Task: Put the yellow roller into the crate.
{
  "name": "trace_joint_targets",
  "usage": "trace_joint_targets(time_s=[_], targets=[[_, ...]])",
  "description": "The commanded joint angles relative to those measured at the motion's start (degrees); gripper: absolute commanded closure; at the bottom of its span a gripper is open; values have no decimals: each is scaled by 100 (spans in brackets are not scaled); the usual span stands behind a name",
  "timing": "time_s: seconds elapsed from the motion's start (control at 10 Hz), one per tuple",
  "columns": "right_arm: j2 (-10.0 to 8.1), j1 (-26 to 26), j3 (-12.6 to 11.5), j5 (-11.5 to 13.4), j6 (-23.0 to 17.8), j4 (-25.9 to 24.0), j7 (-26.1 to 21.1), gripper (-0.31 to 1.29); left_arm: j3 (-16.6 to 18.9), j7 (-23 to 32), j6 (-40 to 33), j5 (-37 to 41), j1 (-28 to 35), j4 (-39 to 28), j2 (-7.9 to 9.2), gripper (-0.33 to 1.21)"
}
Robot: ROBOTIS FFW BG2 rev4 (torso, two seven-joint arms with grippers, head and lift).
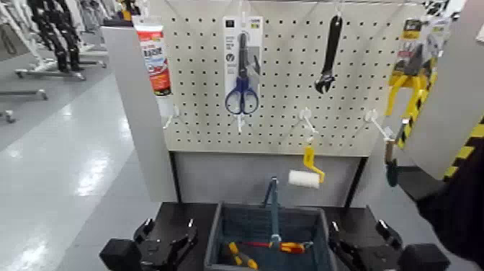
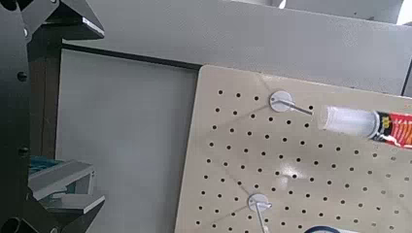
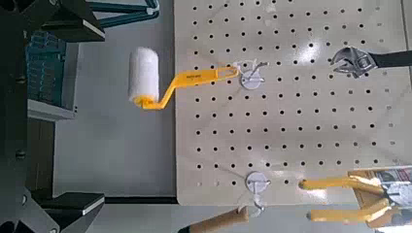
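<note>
Yellow roller above crate, grippers apart

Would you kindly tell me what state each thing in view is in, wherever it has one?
Yellow roller: hanging from a hook, outside the crate.
Crate: open-topped, handle upright, tools inside.
Scissors: blades together, hanging.
Wrench: hanging, head down.
Left gripper: open, empty, left of the crate.
Right gripper: open, empty, right of the crate.
</note>
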Motion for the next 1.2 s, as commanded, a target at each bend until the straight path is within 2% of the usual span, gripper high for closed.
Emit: trace_joint_targets(time_s=[0.1,0.4,0.8,1.2], targets=[[-73,-555,-327,86,753,-37,884,14,1,0,-9,1,-5,1,-2,11],[-267,-1179,-363,139,1342,121,1526,14,1,0,-18,1,-5,1,-11,11],[-504,-1829,-301,112,1580,525,1930,14,10,0,-27,1,-14,10,-28,12],[-785,-2515,-20,7,1720,1017,2361,14,10,0,-35,1,-23,18,-28,11]])
